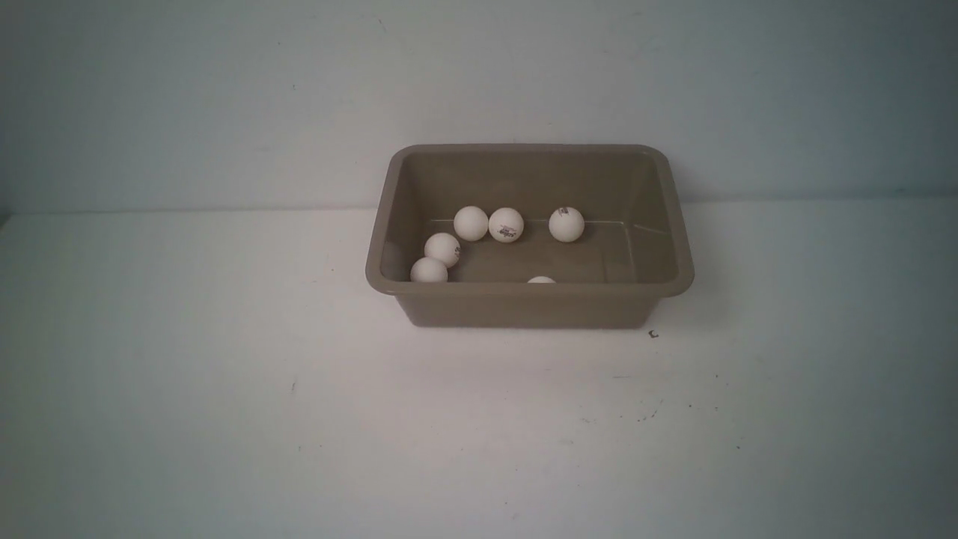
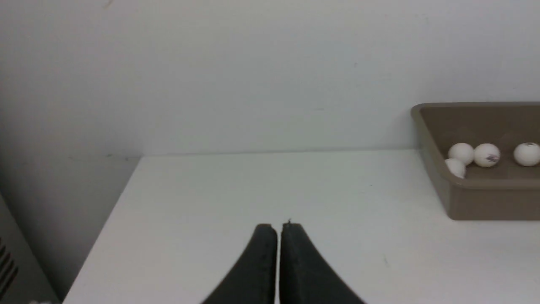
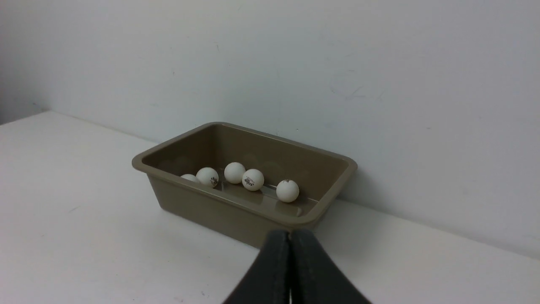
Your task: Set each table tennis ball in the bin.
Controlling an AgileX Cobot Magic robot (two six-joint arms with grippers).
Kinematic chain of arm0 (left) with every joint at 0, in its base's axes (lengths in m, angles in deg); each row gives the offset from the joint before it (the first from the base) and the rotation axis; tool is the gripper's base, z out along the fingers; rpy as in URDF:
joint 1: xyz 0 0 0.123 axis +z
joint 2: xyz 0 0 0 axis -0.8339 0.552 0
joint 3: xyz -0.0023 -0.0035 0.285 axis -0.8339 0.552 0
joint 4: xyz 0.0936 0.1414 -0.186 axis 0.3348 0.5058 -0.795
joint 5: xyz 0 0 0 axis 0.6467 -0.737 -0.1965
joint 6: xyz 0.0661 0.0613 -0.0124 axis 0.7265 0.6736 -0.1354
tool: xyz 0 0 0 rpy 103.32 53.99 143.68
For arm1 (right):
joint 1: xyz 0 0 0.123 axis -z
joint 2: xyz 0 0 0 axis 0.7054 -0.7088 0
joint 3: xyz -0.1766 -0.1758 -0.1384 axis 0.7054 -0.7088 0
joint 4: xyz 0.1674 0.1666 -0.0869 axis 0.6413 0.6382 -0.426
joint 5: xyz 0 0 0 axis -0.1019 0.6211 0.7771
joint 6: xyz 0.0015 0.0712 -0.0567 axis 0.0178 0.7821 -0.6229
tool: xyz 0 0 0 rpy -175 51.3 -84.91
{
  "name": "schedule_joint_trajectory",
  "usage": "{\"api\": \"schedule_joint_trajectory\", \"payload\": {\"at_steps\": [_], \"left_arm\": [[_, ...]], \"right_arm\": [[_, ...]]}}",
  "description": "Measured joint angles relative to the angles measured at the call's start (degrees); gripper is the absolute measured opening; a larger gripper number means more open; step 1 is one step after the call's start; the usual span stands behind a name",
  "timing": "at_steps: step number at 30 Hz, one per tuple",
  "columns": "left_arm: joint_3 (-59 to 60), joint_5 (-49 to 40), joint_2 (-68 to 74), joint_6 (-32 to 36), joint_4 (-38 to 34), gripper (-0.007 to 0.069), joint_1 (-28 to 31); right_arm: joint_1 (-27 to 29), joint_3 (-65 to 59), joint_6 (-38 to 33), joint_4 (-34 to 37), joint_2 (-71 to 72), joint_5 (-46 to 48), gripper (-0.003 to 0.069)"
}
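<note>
On a white table (image 1: 224, 389) against a pale wall (image 1: 224, 90), six table tennis balls (image 1: 506, 224) sit in the bin (image 1: 524, 307). Only the wrist views show the left gripper (image 2: 278, 228) and right gripper (image 3: 290, 233), both closed and empty; the balls' logos are unreadable.

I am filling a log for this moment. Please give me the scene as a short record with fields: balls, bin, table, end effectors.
balls in bin: six table tennis balls, one half hidden behind the near wall
balls outside bin: none visible
bin: bin upright on the table, near the wall
left end effector: shut, empty, away from the bin
right end effector: shut, empty
task state: looks complete
</note>
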State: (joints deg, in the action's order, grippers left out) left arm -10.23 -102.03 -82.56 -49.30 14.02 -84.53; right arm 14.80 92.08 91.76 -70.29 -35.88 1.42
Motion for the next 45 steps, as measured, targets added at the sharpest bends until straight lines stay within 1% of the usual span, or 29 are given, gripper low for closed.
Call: {"api": "schedule_joint_trajectory", "payload": {"at_steps": [4,8,23,27,28,30,31,34,36,37,38,39,42,44,45], "left_arm": [[0.00,3.30,0.00,0.22,-1.30,-0.0004,0.00],[0.00,3.36,0.00,-0.13,-2.84,-0.0004,0.00],[0.00,3.36,0.00,-0.24,-2.84,-0.0004,0.00],[0.05,5.09,0.00,0.31,-1.44,-0.0004,2.96],[0.64,9.46,0.00,-0.27,-1.11,-0.0004,6.32],[2.36,17.26,0.00,-1.05,-1.89,-0.0004,10.11],[5.21,25.53,0.00,-1.43,-3.00,-0.0004,13.25],[13.92,41.29,0.00,-1.78,-4.75,-0.0004,18.13],[23.30,53.09,0.06,-1.82,-5.31,-0.0004,21.45],[24.14,54.08,0.06,-1.82,-5.31,-0.0004,21.45],[27.40,57.81,0.10,-1.82,-5.31,-0.0004,22.76],[32.66,64.12,0.17,-1.82,-5.31,-0.0004,24.49],[35.42,69.75,0.24,-2.54,-5.09,-0.0004,26.64],[35.42,69.73,0.24,-2.95,-5.31,-0.0004,27.92],[35.42,68.34,0.24,-3.21,-5.72,-0.0004,28.83]], "right_arm": [[0.00,-0.19,0.21,0.00,0.00,1.93,-0.0011],[0.00,-0.24,0.25,0.00,0.00,2.76,-0.0011],[0.00,-0.24,0.39,0.00,0.00,2.99,-0.0011],[0.00,-0.24,0.39,0.00,0.00,2.99,-0.0011],[0.00,-0.24,0.39,0.00,0.00,2.99,-0.0011],[0.00,-0.24,0.39,0.00,0.00,2.99,-0.0011],[0.00,-0.24,0.39,0.00,0.00,2.99,-0.0011],[0.00,-0.24,0.39,0.00,0.00,2.99,-0.0011],[0.00,-0.24,0.39,0.00,0.00,2.99,-0.0011],[0.00,-0.24,0.39,0.00,0.00,2.99,-0.0011],[0.00,-0.24,0.39,0.00,0.00,3.00,-0.0011],[0.00,-0.24,0.39,0.00,0.00,3.05,-0.0011],[0.00,-0.29,0.39,0.00,0.00,3.10,-0.0011],[0.00,-0.29,0.39,0.00,0.00,3.15,-0.0011],[0.00,-0.29,0.39,0.00,0.00,3.15,-0.0011]]}}
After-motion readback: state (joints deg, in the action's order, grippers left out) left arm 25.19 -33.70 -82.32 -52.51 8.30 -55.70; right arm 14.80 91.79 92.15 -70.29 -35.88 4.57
